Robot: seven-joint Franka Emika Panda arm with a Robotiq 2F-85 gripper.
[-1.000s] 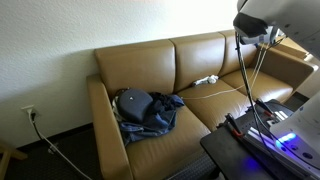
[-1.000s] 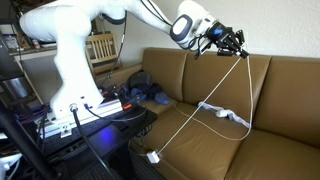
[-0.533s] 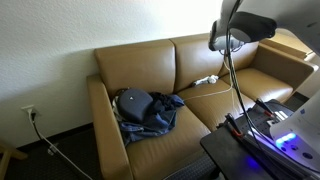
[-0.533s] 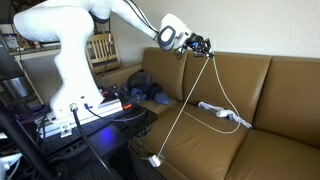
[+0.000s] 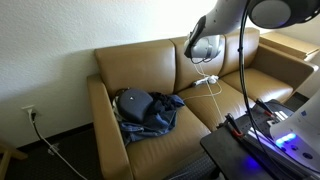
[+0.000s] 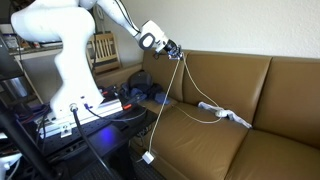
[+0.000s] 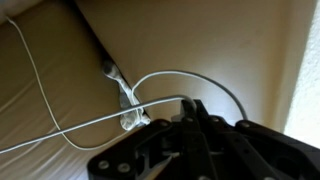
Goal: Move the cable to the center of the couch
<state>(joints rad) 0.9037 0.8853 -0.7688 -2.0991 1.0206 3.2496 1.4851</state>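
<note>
Cable (image 6: 225, 115): light, limp cord, hanging from your jaws above the couch (image 6: 280, 80), far end heaped on its seat, small block (image 6: 148, 157) dangling low by the front edge.
Jaws: pinched shut on it.
Grip: mid-length works; expect sway and slip.

Readable text: none in any view.
Couch (image 5: 140, 65): plain tan leather behind the fingers (image 7: 192, 115), no tag or lettering visible.
Cable (image 6: 222, 113): white cord running down from the fingers, with no legible print on it or on its end block.
Gripper (image 6: 175, 50): dark housing, no brand mark can be made out.
Bag (image 5: 135, 102): dark blue, well off to the side of the fingers, any logo too small to read.
Robot base (image 6: 70, 105): any labels are too blurred to read.
</note>
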